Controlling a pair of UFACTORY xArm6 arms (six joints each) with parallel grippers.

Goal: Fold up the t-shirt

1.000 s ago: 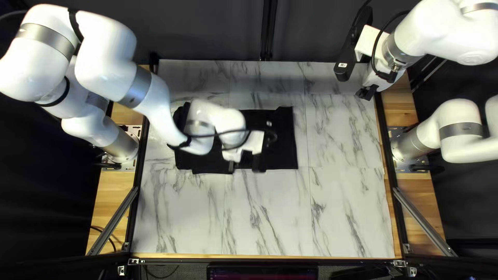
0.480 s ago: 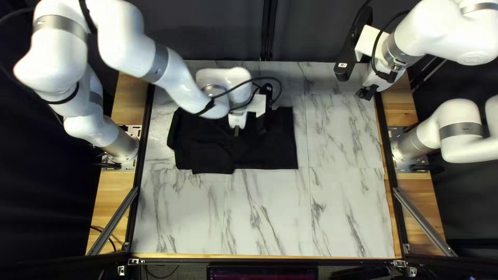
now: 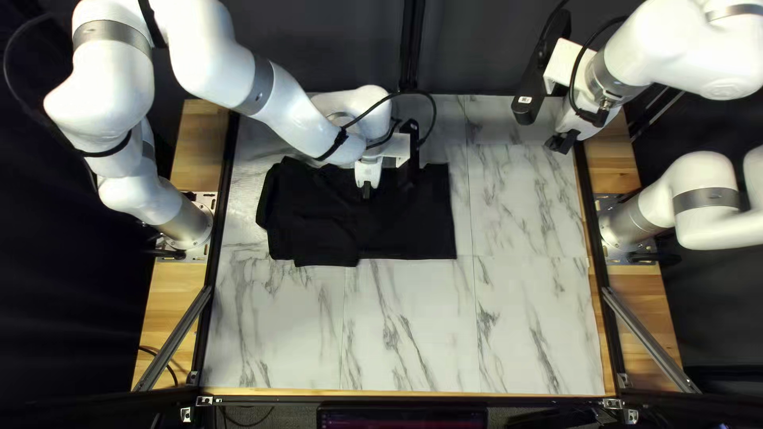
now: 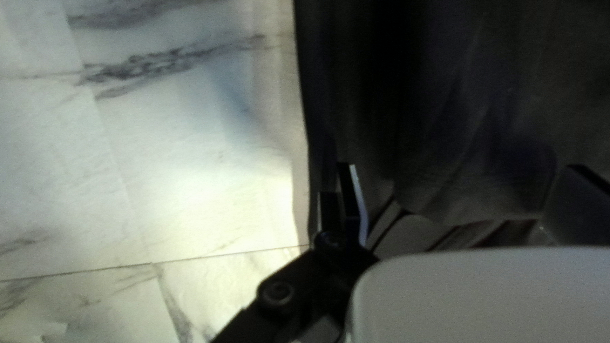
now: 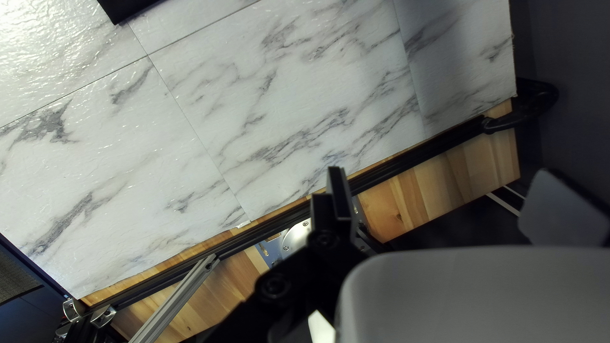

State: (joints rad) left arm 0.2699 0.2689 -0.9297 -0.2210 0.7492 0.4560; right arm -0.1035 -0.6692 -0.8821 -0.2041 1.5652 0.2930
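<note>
The black t-shirt (image 3: pixel 381 220) lies folded into a rough rectangle at the left middle of the marble table (image 3: pixel 417 328), with a thicker folded layer (image 3: pixel 310 226) on its left part. My left gripper (image 3: pixel 387 180) is down at the shirt's far edge. In the left wrist view the left gripper (image 4: pixel 462 200) has its fingers (image 4: pixel 351 202) close together, with black cloth (image 4: pixel 429 119) beside them. My right gripper (image 3: pixel 560 143) hovers by the table's far right corner. In the right wrist view the right gripper (image 5: pixel 445 209) is open with nothing in it.
Wooden strips (image 3: pixel 608 173) and black frame rails (image 3: pixel 596 250) border the table on both sides. My right arm's base (image 3: pixel 626 232) stands at the right edge. A corner of the shirt (image 5: pixel 124 7) shows far ahead in the right wrist view.
My left arm has swung from the shirt's near edge across it to its far edge and come down there. The shirt and the right arm have not moved.
</note>
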